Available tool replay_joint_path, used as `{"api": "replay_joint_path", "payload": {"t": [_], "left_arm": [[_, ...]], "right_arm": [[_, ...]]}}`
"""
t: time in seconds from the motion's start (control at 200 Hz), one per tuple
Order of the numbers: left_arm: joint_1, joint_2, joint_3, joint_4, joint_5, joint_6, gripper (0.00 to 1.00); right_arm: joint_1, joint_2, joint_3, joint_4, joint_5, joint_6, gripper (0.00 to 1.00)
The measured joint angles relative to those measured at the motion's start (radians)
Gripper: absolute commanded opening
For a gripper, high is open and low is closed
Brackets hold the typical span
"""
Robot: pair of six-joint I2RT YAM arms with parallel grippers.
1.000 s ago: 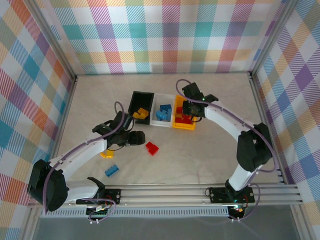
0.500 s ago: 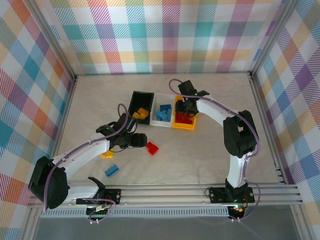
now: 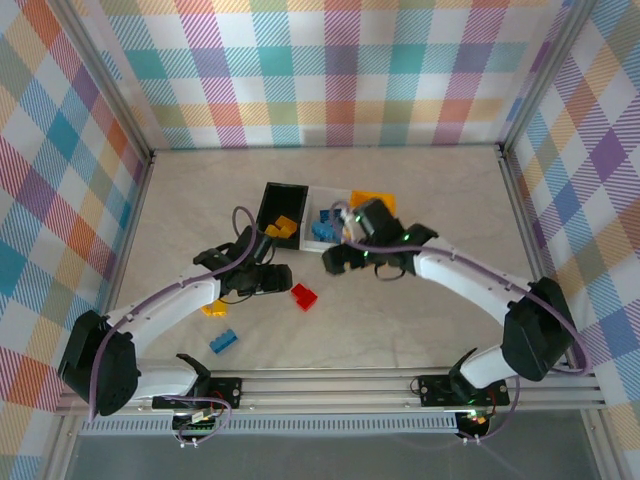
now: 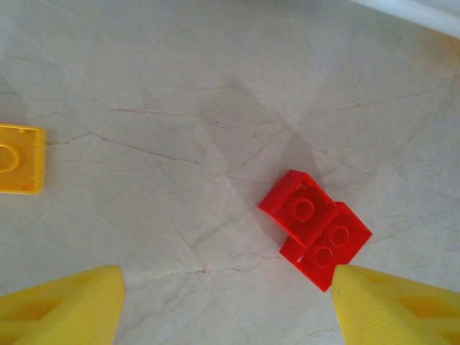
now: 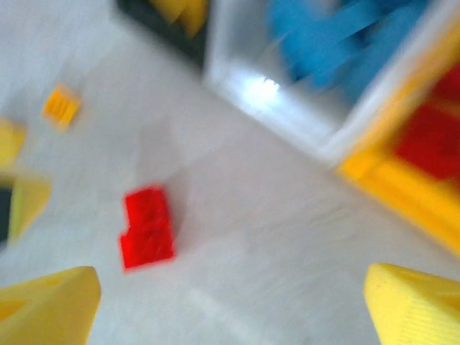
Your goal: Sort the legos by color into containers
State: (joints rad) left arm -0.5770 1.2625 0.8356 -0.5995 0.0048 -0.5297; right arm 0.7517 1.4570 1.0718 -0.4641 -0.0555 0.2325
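Gaping, the left gripper point(image 4: 226, 287) is held over a red lego point(image 4: 316, 230); the right gripper point(image 5: 230, 287), blurred, seems spread wide.

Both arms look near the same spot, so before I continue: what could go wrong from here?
1. The left claw and right claw, both open, sit close to the loose red lego; they could collide.
2. That lego looks like two bricks joined offset, so a pinch might twist it.
3. The right wrist view is blurred, so aiming from it is risky.
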Motion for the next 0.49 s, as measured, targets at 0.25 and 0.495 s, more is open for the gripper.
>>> {"api": "replay_joint_path", "payload": {"t": [0.25,0.495], "left_arm": [[0.083,-0.093,0.000,-0.004,-0.029,-0.038,0.85],[0.149,-0.111,-0.033,-0.013,0.003,-0.058,0.87]], "right_arm": [[0.189,0.113,-0.090,0.010,-0.015,-0.031,0.97],[0.245,0.291,-0.008,0.021,0.010,-0.071,0.97]]}}
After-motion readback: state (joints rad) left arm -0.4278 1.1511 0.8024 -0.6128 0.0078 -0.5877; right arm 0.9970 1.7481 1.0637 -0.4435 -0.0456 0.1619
